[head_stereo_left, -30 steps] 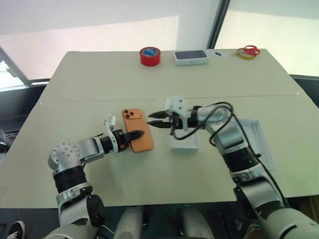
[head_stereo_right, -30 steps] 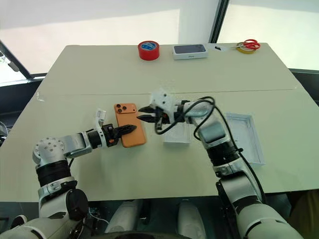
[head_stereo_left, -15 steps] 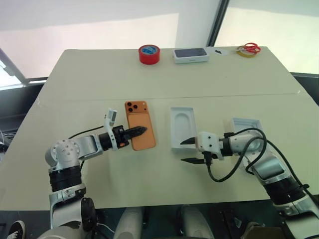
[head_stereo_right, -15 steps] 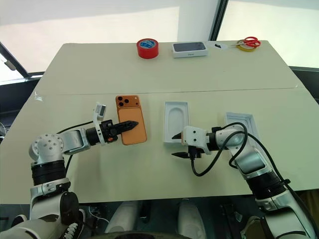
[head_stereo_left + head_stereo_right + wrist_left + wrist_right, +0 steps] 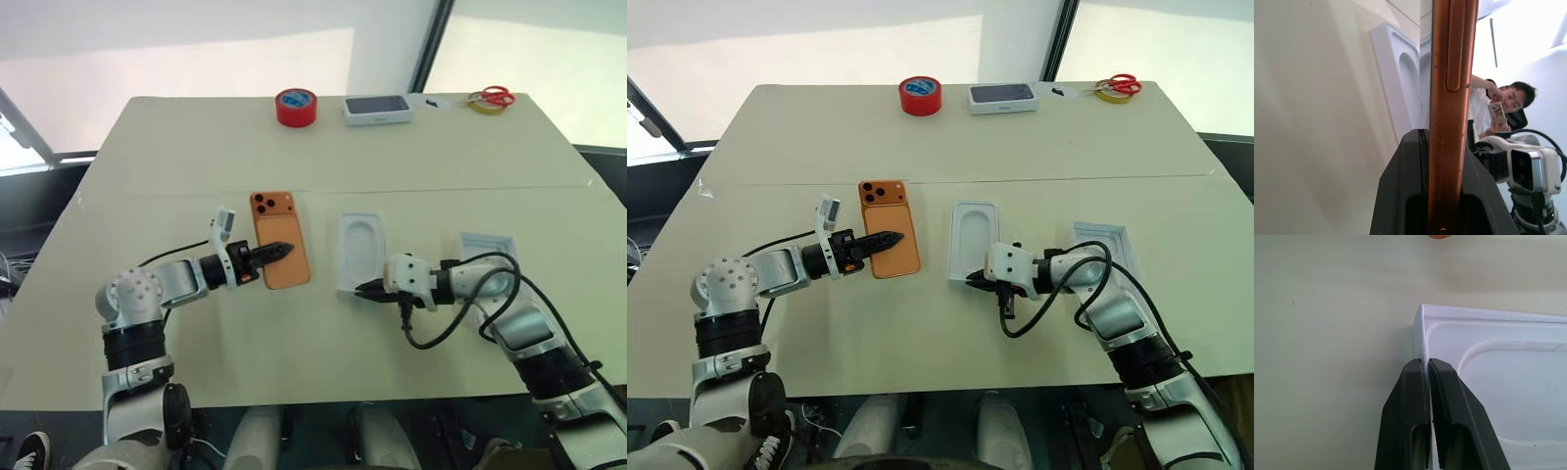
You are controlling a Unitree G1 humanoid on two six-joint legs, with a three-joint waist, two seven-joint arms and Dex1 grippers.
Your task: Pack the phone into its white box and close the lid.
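The left gripper (image 5: 277, 251) reached level, clamping the phone (image 5: 279, 240) by its edge; the right gripper (image 5: 367, 289) pinched the box (image 5: 361, 253) wall

Phone (image 5: 1449, 98) seen edge-on in left wrist view, faces hidden, far end cut off. Tray (image 5: 1498, 396) cut by picture edge in right wrist view. Print on far boxed item (image 5: 378, 110) too small.
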